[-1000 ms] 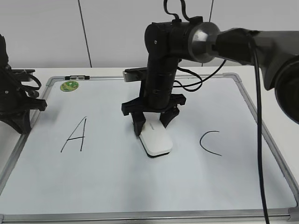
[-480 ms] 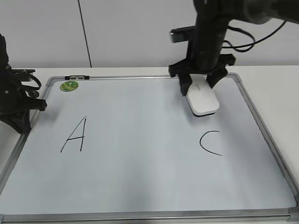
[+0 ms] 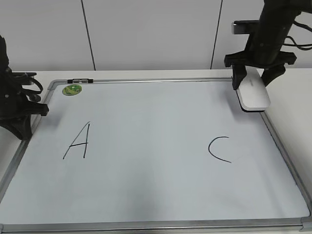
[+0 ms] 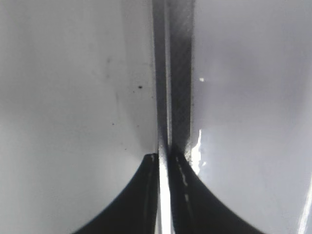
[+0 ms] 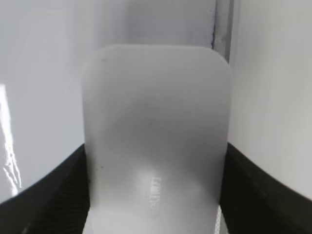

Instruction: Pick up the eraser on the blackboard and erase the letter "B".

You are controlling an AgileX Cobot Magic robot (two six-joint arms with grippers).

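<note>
The blackboard [image 3: 146,195] is a white board with a silver frame, lying flat on the table. It bears a black "A" [image 3: 78,141] and a black "C" [image 3: 219,148]. No letter "B" shows between them. My right gripper [image 3: 253,80] is shut on the white eraser [image 3: 253,93] and holds it over the board's upper right frame edge. In the right wrist view the eraser [image 5: 156,136] fills the space between the jaws [image 5: 156,195], next to the frame [image 5: 222,29]. My left gripper [image 3: 22,119] sits at the board's left edge, its jaws [image 4: 163,158] shut over the frame [image 4: 168,73].
A small green round magnet [image 3: 72,89] sits at the board's upper left corner. A small dark piece [image 3: 80,81] lies on the top frame near it. White table shows to the right of the board, and a white wall stands behind.
My right gripper has carried the eraser from the middle of the board, up and to the right, to the upper right frame edge. The left arm has not moved.
</note>
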